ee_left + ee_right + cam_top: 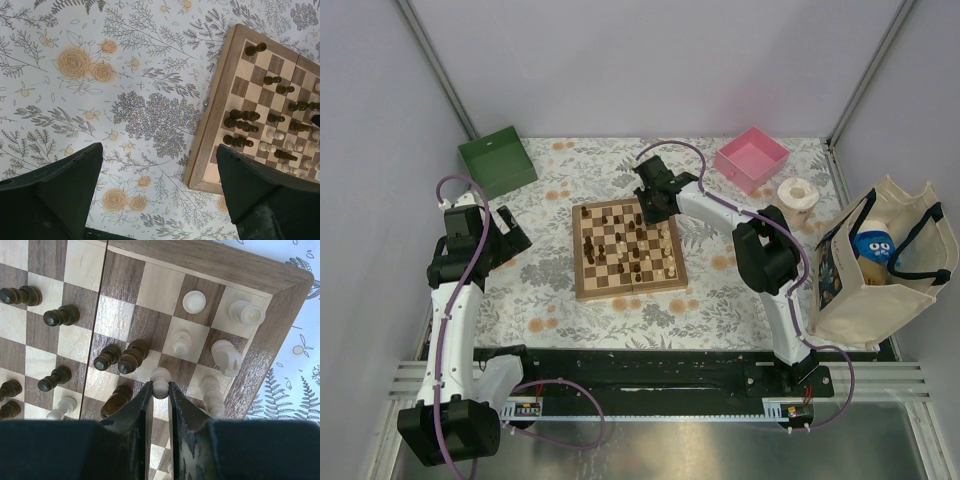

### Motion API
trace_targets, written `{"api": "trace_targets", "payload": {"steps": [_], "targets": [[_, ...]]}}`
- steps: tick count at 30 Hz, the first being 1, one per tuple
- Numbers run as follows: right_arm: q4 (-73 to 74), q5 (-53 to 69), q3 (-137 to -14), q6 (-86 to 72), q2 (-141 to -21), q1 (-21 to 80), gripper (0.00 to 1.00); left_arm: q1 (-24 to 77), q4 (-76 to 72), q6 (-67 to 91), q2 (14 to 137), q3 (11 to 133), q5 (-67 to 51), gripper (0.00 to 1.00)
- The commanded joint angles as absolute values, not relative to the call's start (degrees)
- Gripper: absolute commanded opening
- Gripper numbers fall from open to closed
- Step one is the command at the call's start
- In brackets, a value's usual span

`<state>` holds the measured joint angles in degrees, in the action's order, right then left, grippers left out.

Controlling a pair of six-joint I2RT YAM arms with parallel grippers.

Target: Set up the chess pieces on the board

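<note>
Your left gripper (159,150) hangs over the white tablecloth printed with grey leaves and orange flowers (150,105). Its two dark fingers (60,190) are spread wide at the bottom of the view, touching nothing. To your right lies a corner of the square wooden chessboard with tan and brown checks and a light border (220,100), flat on the cloth. Dark brown turned wooden pieces (245,116) stand scattered over its squares, with a lone dark piece (255,48) near the upper corner. Pale cream wooden pieces (275,135) cluster near the right-hand finger.
</note>
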<state>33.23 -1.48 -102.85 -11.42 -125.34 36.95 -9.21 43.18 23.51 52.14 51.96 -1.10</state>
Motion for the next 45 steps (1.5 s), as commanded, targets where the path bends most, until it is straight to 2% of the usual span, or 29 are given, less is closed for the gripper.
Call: {"api": "trace_targets", "payload": {"steps": [1,45], "targets": [[33.84,-1.93,-105.20,-11.95,-125.51,36.74,0.17,-9.58,41.13,22.76,52.03,51.94,-2.02,0.99],[37.97,-2.90,-108.72,-11.60,-128.23,36.74,0.21,-9.58,41.04,22.76,52.12,51.94,-2.11,0.99]]}}
